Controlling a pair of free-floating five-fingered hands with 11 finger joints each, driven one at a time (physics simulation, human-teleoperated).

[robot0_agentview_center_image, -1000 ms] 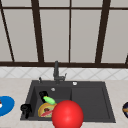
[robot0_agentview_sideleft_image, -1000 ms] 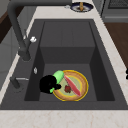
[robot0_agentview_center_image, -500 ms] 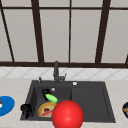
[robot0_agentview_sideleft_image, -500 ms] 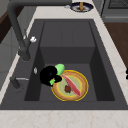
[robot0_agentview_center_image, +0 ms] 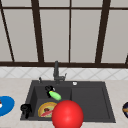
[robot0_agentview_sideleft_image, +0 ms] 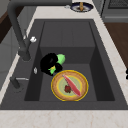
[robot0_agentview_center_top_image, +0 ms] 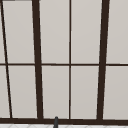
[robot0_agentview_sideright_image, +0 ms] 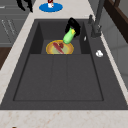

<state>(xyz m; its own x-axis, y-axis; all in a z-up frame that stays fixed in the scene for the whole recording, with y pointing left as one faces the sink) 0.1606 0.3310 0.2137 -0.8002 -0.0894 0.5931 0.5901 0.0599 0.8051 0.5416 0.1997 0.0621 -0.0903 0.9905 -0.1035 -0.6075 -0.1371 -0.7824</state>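
Front view had my right hand [robot0_agentview_center_image: 49, 89] curled round the green bottle [robot0_agentview_center_image: 55, 95] just behind the plate [robot0_agentview_center_image: 45, 109] in the sink [robot0_agentview_center_image: 90, 100]; my left hand [robot0_agentview_center_image: 25, 109] hung open outside the sink, off the counter's front edge. A loose grip risked dropping the bottle onto the plate.

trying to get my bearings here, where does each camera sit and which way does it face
Front view: faces the sink and window; right hand holds the green bottle, left hand outside the sink.
Left side view: looks along the sink from the faucet end; a hand grips the bottle over the basin.
Right side view: from the opposite end; both hands show.
Upper view: faces the window.
Both side views share the yellow plate.
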